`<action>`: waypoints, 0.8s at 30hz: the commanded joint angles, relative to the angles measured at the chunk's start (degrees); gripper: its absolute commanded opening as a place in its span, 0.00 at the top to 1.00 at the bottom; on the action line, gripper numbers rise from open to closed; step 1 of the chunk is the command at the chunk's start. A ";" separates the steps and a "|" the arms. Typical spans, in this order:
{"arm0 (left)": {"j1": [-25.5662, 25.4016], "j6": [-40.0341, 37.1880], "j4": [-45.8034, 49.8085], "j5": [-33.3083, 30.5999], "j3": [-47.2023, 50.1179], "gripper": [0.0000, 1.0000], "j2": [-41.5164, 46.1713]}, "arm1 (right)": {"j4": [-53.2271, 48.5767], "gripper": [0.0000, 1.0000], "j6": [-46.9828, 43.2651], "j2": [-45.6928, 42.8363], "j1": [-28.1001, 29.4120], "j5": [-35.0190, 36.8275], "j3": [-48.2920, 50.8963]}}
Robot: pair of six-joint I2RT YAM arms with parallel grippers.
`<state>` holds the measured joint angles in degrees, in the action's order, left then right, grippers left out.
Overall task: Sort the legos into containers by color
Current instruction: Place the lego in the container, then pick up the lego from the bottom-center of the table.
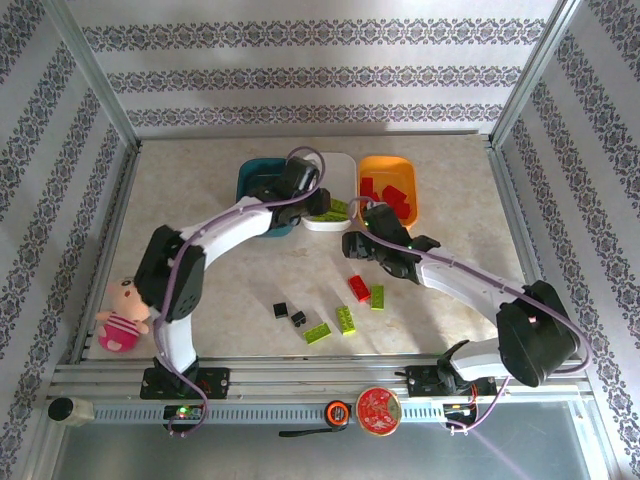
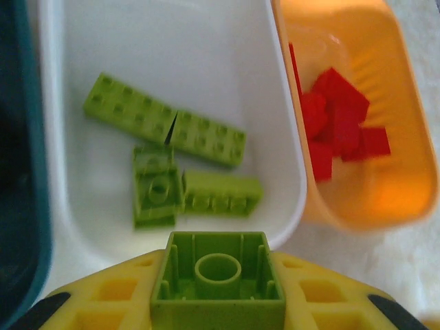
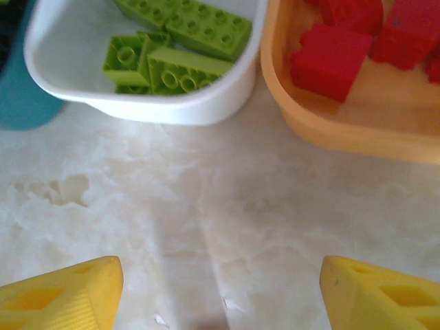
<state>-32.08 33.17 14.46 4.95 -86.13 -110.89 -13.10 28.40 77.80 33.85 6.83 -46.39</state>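
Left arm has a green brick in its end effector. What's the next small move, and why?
Probably ease the left end effector slightly forward over the white tray, then open it. In the left wrist view the held green brick sits about at the tray's near rim, so releasing now might drop it on the edge. The tray holds the other green bricks, so it looks like the right bin.

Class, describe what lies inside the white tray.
Inside the white tray lie several lime green bricks, some touching. The left gripper, shut on one more green brick, covers part of the tray's near rim.
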 commanded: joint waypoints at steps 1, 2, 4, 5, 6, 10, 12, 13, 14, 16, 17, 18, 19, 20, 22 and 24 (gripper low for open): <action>0.76 -1.03 1.37 1.24 -8.35 0.68 -6.31 | -3.42 0.24 2.18 -3.27 -0.12 0.12 2.98; 0.78 -1.05 2.38 1.31 -11.34 0.68 -8.51 | -4.14 0.24 2.65 -4.11 -0.01 -0.10 3.85; 0.75 -1.35 4.29 1.38 -16.32 0.66 -12.26 | -5.88 0.24 3.78 -5.68 0.19 -0.68 5.48; 0.87 -1.44 5.45 1.57 -19.16 0.65 -14.21 | -7.02 0.23 4.46 -6.54 0.25 -0.82 6.19; 0.89 -1.44 6.63 1.85 -21.34 0.63 -15.69 | -7.86 0.23 5.08 -7.32 0.42 -0.91 6.90; 1.14 -1.27 10.34 3.01 -29.87 0.54 -20.93 | -12.01 0.24 7.64 -11.16 0.96 -1.01 9.60; 1.25 -1.09 10.85 3.76 -31.73 0.47 -21.70 | -14.45 0.24 8.64 -12.91 1.09 -0.63 10.39; 1.26 -1.09 10.73 4.31 -32.07 0.43 -21.42 | -15.51 0.24 9.09 -13.62 1.13 -0.61 10.76; 1.27 -1.09 10.60 5.00 -31.84 0.41 -20.79 | -16.40 0.24 9.57 -14.31 1.20 -0.67 10.96; 1.22 -0.49 8.31 6.48 -29.04 0.35 -17.97 | -17.49 0.24 10.41 -15.06 1.29 -1.58 11.53; 1.18 0.12 6.13 7.26 -26.07 0.33 -15.68 | -17.86 0.24 10.89 -15.42 1.46 -1.94 11.82; 1.22 0.88 3.74 7.83 -22.45 0.30 -13.33 | -18.21 0.24 11.30 -15.51 1.72 -2.23 12.06; 1.17 1.87 0.64 8.66 -18.47 0.26 -10.38 | -18.51 0.24 11.67 -15.44 1.94 -2.61 12.32; 1.14 2.71 -2.23 9.40 -13.98 0.23 -7.38 | -18.81 0.24 11.76 -15.29 2.29 -3.14 12.45; 1.14 4.12 -6.48 10.19 -6.53 0.16 -1.88 | -19.10 0.24 11.47 -14.80 3.28 -4.72 12.29; 1.08 5.17 -9.81 10.59 1.54 0.04 3.83 | -18.77 0.24 10.71 -13.94 5.32 -7.54 11.87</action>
<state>-31.38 35.90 13.30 13.34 -90.78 -114.26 -30.28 38.70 63.22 37.23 3.20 -34.94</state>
